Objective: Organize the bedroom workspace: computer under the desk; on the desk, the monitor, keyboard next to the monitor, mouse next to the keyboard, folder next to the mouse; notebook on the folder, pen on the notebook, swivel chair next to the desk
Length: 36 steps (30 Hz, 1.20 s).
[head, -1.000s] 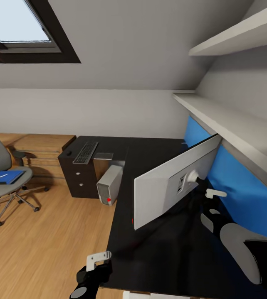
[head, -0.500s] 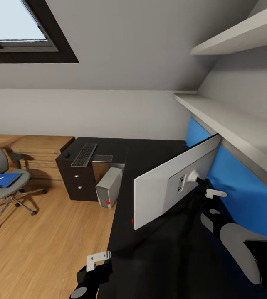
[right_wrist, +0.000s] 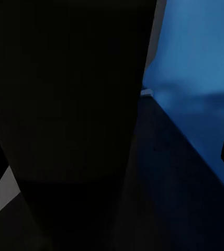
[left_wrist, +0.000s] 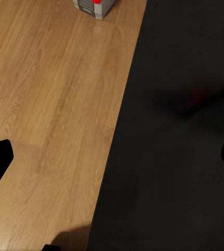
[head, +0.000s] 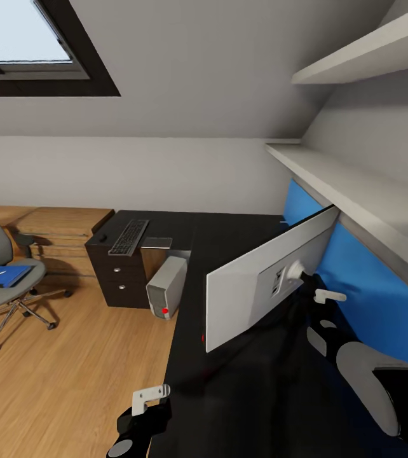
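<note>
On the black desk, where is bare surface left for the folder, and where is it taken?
The desk is bare between the keyboard and the monitor, and in front of the monitor near the left gripper. The drawer end is crowded: mouse, keyboard, notebook.

My table (head: 242,394) is glossy black; the monitor (head: 255,286) shows a pale grey back. The computer (head: 166,283) is silver-grey with a red light. A bright blue folder (head: 4,275) tops the grey-padded swivel chair (head: 0,280).
</note>
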Tool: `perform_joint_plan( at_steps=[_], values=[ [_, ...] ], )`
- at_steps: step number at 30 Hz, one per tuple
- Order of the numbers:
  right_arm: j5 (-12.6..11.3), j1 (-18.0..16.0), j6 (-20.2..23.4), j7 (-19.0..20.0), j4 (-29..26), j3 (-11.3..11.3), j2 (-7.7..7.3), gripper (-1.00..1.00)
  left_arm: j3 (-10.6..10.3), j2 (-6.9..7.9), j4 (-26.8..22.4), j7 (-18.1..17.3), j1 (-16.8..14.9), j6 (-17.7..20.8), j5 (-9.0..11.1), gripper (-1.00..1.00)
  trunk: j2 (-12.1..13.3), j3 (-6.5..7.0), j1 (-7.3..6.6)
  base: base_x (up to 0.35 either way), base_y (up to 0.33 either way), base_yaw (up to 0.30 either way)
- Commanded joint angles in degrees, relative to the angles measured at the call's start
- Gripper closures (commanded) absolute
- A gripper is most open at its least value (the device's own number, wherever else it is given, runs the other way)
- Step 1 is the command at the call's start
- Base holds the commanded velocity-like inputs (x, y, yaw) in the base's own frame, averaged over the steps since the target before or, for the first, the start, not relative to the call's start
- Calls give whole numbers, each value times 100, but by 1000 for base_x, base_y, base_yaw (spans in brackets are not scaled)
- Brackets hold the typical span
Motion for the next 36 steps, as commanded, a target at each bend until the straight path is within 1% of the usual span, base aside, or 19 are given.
perform_joint_plan(
  at_steps=[1, 16, 19, 22, 27, 36],
  values=[
    [-46, -5, -19, -6, 5, 35, 0, -100, -5, 0, -10, 42, -2, 12, 50, -100, -11, -10, 3, 0, 0, 0],
    [-29, -5, -19, 43, 5, 41, -5, -100, -5, 0, -10, 40, -2, 16, 48, -100, -11, -10, 3, 0, 0, 0],
    [77, -5, -19, 75, 7, 40, -2, -100, -5, 0, -10, 40, -2, 15, 50, -100, -11, -10, 3, 0, 0, 0],
    [249, -5, -19, 113, 16, 38, 1, -100, -5, 0, -10, 42, -2, 17, 50, -100, -11, -10, 3, 0, 0, 0],
    [357, -5, -17, 131, 21, 37, 7, -100, -5, 0, -10, 43, -2, 13, 48, -100, -11, -10, 3, 0, 0, 0],
    [382, -5, -18, 134, 30, 36, 8, -100, -5, 0, -10, 45, -2, 12, 48, -100, -11, -10, 3, 0, 0, 0]
  ],
)
